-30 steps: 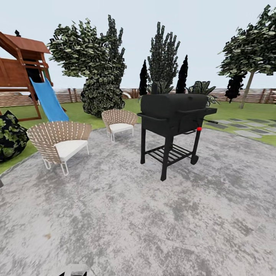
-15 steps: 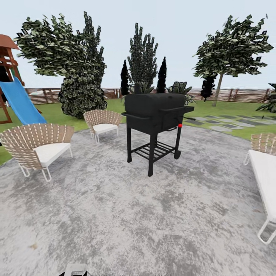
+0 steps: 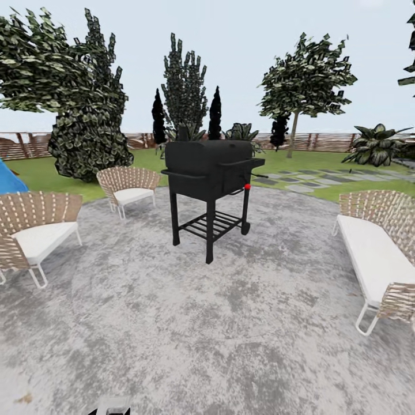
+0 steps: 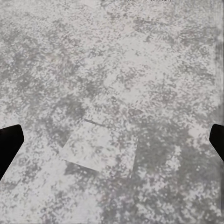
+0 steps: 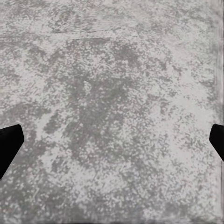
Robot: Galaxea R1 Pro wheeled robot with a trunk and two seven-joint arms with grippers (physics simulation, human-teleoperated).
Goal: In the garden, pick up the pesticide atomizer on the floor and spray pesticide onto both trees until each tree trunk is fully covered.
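The patio [image 3: 230, 323] looks like rough, matt stone or concrete, mottled grey and whitish; the left wrist view shows the same grainy surface [image 4: 112, 70], and so does the right wrist view [image 5: 112, 93]. At 12 o'clock the grill [image 3: 208, 167] looks like matt black painted metal with a small glossy red knob [image 3: 247, 187]. The chairs at 9 o'clock [image 3: 34, 216] and 11 o'clock [image 3: 128, 180] and the bench [image 3: 380, 230] at 3 o'clock have woven wicker-like tan shells, smooth white cloth cushions and pale metal-looking legs. The fence [image 3: 328, 141] looks like brown slatted wood. The lawn [image 3: 323, 158] is soft matt green, its stepping slabs [image 3: 300, 187] flat grey stone.
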